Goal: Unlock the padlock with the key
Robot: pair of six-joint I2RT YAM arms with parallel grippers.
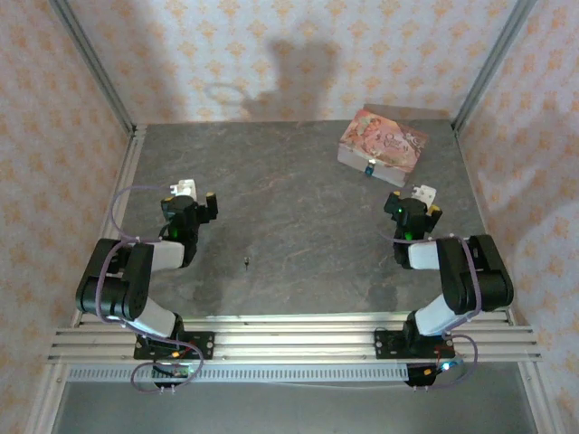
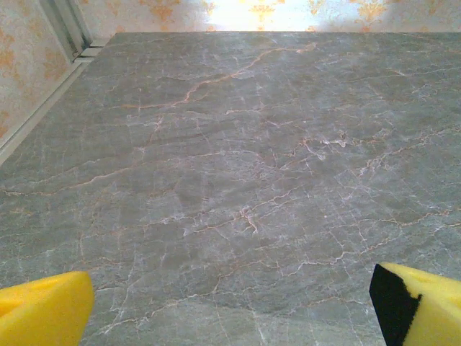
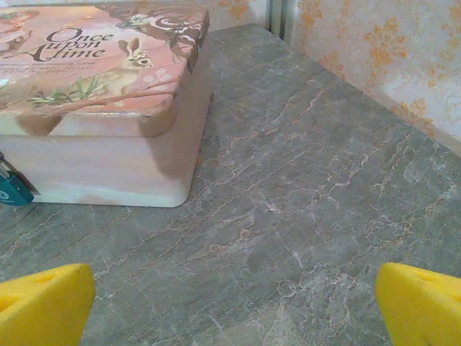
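**Jaws.** We see the left jaws standing wide apart. Their yellow pads (image 2: 43,310) sit at the two lower corners of the left wrist view, with nothing between them but bare desk (image 2: 238,144). The right jaws are equally wide and empty, with their pads (image 3: 421,303) over open stone just in front of the box (image 3: 101,72).

**Open room.** From above, the left arm (image 1: 131,276) sits over the desk's left half and the right arm (image 1: 461,271) over its right half, well apart. A broad bare stretch of desk (image 1: 289,199) lies between them. The key (image 1: 247,263) lies in that stretch as a dark sliver near the front edge, closer to the left arm.

**Edges.** A metal rail (image 2: 68,29) bounds the desk's left edge. The box (image 1: 383,140) rests at the far right corner, near the back wall (image 1: 271,63) and the right-hand frame post (image 1: 488,63).

**Container.** The box's lid is shut, so we cannot tell what it holds. The padlock (image 1: 370,169) hangs on the box's near side, facing the right jaws. In the right wrist view the padlock (image 3: 13,189) shows at the left margin, touching the box's wall.
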